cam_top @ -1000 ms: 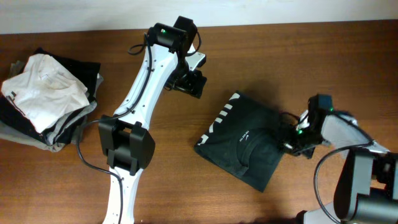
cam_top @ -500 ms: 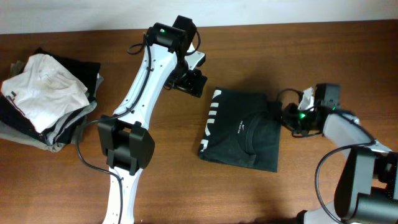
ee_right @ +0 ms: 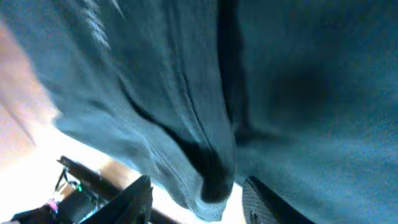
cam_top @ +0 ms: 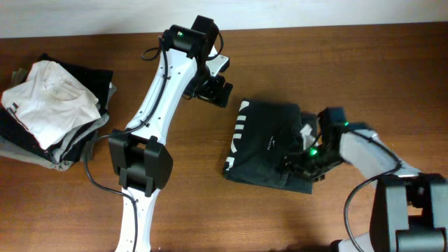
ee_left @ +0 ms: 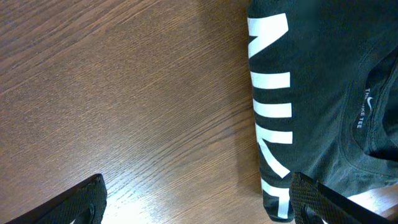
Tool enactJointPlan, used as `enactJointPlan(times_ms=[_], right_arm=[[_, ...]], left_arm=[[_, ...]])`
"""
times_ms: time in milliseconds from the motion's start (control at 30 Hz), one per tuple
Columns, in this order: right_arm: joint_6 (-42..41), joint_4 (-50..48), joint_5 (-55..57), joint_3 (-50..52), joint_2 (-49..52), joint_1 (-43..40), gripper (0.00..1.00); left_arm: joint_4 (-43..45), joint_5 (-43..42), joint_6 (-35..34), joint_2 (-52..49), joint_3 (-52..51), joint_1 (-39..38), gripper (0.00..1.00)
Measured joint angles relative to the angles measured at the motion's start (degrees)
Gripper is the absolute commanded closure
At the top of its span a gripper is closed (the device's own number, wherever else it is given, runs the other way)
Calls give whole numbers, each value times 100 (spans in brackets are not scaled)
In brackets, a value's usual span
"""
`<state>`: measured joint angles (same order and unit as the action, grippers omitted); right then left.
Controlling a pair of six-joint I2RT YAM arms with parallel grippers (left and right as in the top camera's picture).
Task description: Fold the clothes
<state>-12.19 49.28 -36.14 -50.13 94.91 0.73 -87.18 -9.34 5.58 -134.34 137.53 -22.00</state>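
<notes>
1. The right gripper (ee_right: 198, 198) sits on the shirt's (cam_top: 269, 143) lower right corner. Its fingers are apart with a ridge of dark cloth between them, and I cannot tell whether they pinch it.
2. The left gripper (ee_left: 199, 202) hangs just beside the shirt's lettered edge, spread wide and empty.
3. The shirt lies on the table (cam_top: 350, 63) as a compact rectangle, so the folding looks mostly done.
4. What seems left is letting go, flattening that rumpled corner, and perhaps one more fold.
5. The pile of other garments (cam_top: 49, 105) lies well apart.
</notes>
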Motion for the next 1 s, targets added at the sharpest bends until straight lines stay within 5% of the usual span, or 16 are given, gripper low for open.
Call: enactJointPlan(times_ms=[33,100,133,300,400,600,833,1000], right_arm=[[-166,-254,-13,190,0,120,50],[-393,-721,-149,415,0,330,87],[-437,-846,-210,448,0,422,96],[-597,-708,-389,339,-4,623,96],[-520,170,-234,-238,-109,623,96],[-264,1803,1086,-1493,-476,623,96],[-212,2081,2396,-1436,-498,249,94],[-153,1419,2752,-612,-503,-199,61]], left_arm=[[2,0,0,0,0,2,6],[4,0,0,0,0,0,6],[4,2,0,0,0,0,6],[4,2,0,0,0,0,6],[7,4,0,0,0,2,6],[4,2,0,0,0,0,5],[4,2,0,0,0,2,5],[70,2,0,0,0,0,2]])
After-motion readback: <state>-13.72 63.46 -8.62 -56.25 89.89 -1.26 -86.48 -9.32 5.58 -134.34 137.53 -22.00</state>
